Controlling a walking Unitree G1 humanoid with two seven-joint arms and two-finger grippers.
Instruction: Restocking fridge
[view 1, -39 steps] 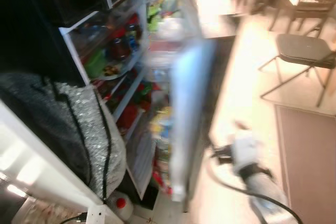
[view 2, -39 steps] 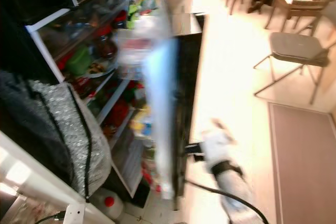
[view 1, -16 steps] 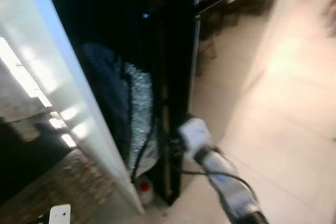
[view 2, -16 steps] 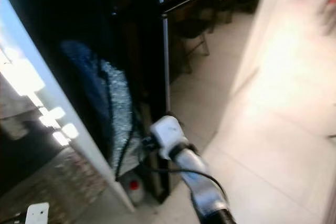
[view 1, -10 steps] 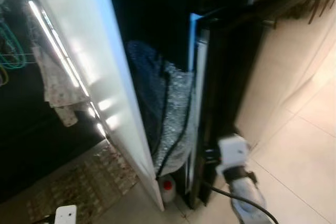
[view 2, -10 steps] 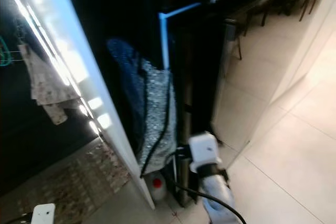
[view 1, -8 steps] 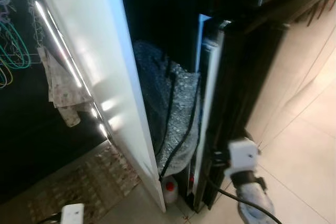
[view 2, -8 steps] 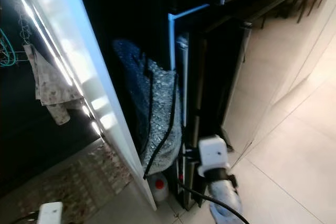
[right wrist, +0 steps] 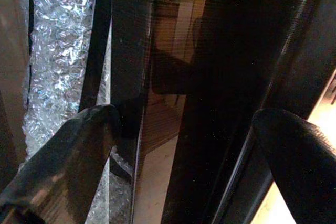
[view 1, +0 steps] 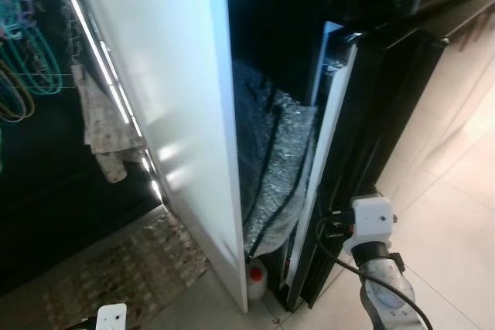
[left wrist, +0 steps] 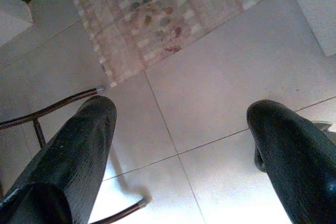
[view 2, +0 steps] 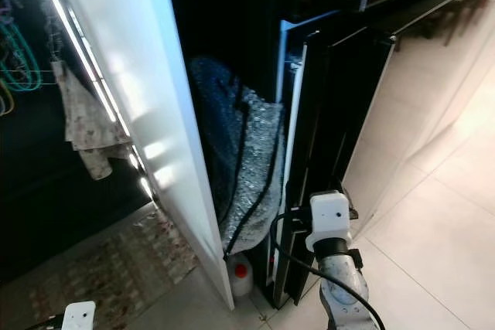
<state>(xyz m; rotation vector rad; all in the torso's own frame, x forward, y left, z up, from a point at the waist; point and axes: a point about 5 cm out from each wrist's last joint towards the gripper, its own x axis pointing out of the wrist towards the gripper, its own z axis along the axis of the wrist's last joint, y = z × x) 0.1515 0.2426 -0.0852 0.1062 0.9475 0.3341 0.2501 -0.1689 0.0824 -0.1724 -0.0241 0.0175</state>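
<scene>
No writing readable here (too dark). Fridge door (view 2: 340, 137) stands tall, slightly ajar; right gripper (right wrist: 178, 145), fingers spread, straddles its edge; left gripper (left wrist: 181, 145) hangs unclenched.

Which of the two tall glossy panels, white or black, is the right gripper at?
The glossy black fridge door: the right gripper frames its edge with open jaws. The glossy white panel stands left of the silver bubble-wrap sheet.

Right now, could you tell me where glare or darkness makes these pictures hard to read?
Eye views: bright reflected streaks glare on the white panel, and the gap above the silver bubble-wrap bag is nearly black. Right wrist view: the glossy black fridge door is dark with reflections. Left wrist view: the floor is washed out at the bottom, dim towards the top.
</scene>
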